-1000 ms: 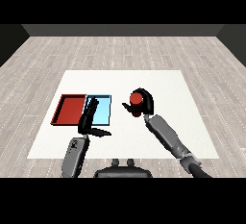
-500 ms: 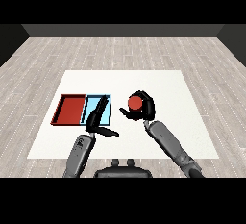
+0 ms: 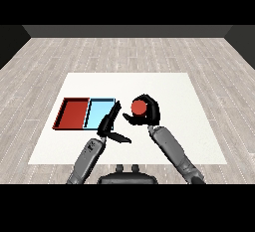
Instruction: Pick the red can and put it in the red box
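1. Can (image 3: 139, 107): red, plain top.
2. Right hand (image 3: 149, 112): black; forearm grey.
3. Left hand (image 3: 110, 125): black; forearm grey.
4. Red tray (image 3: 63, 115): red floor, darker red rim.
5. Blue tray (image 3: 101, 114): light blue, dark rim.
6. Table (image 3: 164, 86): white, no pattern.
7. Floor (image 3: 124, 52): pale grey wood planks.
8. Back wall (image 3: 124, 31): dark grey.

A bare test room is suggested by a flat white rectangular counter (image 3: 199, 141), grey wood-plank floor (image 3: 124, 52) and dark walls (image 3: 124, 29).
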{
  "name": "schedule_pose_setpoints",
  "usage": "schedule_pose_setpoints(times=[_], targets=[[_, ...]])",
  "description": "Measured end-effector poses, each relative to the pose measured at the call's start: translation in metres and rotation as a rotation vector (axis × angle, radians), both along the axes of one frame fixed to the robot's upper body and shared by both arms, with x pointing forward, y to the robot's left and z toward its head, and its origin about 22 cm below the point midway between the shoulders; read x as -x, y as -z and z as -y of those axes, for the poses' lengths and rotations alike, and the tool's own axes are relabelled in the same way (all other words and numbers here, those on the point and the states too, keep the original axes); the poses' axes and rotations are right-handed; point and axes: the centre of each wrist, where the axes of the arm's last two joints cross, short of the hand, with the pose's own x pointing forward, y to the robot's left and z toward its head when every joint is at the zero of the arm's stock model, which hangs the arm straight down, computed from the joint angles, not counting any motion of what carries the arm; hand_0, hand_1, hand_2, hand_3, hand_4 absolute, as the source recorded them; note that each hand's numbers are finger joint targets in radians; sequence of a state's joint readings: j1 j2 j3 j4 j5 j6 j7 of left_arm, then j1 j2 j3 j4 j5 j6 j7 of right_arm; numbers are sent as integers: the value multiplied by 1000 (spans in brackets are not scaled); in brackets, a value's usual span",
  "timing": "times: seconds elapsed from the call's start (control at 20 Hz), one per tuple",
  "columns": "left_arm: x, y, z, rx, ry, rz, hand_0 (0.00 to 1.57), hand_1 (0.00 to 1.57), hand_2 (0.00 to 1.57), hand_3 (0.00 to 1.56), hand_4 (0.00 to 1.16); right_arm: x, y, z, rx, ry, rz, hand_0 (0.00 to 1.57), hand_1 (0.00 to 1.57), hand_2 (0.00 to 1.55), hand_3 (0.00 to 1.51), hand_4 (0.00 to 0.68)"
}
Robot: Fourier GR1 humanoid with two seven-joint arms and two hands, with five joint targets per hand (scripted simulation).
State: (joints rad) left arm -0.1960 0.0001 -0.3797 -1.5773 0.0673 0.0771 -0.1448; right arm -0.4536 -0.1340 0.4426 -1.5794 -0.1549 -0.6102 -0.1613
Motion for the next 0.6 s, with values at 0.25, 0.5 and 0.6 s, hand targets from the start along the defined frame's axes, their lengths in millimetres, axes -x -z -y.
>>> schedule_pose_setpoints(times=[0.25, 0.5, 0.6], targets=[[-4, 8, 18, 2, 28, -51, 0, 0, 0, 0, 0, 0, 3, 0, 1, -18, 4, 1571, 1571, 1478, 1414, 651], [-5, 18, 28, 20, 51, -99, 0, 0, 0, 0, 0, 0, 0, -1, 2, -36, 7, 1571, 1571, 1478, 1412, 646], [-4, 19, 32, 25, 56, -109, 0, 0, 0, 0, 0, 1, 0, -1, -3, -48, 5, 1571, 1571, 1475, 1410, 637]])
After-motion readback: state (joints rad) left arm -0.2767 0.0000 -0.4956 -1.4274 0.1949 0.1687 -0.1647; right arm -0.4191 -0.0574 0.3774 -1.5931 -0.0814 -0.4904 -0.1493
